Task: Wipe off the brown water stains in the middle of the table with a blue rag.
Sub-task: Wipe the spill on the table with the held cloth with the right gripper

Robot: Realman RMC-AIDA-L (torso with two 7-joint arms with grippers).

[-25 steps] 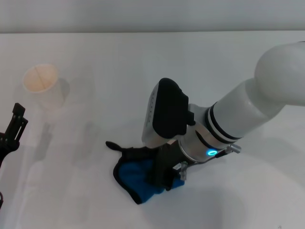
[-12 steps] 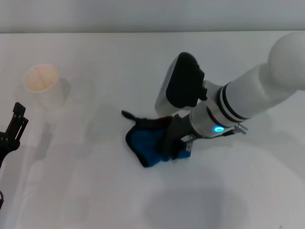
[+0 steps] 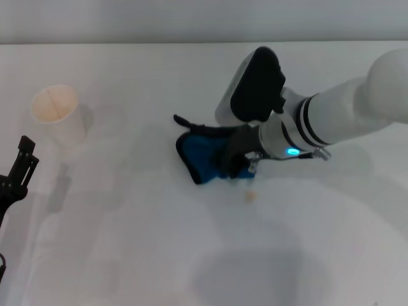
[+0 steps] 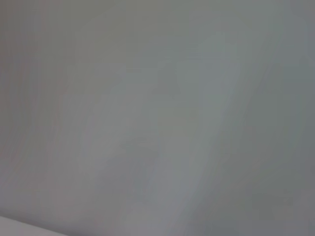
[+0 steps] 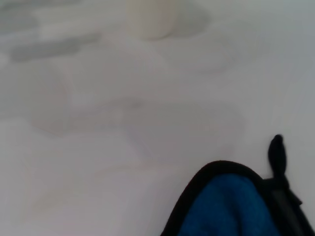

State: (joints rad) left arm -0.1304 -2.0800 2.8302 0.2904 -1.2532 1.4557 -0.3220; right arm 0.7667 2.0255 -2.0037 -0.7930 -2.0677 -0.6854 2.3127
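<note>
Place: a plain test bench or lab-like robot workspace, not a furnished room.
Surface: a bare white tabletop [image 3: 127,255] fills nearly the whole head view.
Far edge: a grey band runs beyond it.
Furnishing: only a pale paper cup [image 3: 57,115] near the left edge.

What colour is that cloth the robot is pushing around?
Deep blue with black edging; the cloth under the right end effector shows best in the head view.

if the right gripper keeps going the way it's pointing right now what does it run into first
The right gripper, shut on the blue rag, points toward the robot's left across the table. Past the rag, the bare surface looks free until the paper cup, though depth makes that line uncertain.
</note>
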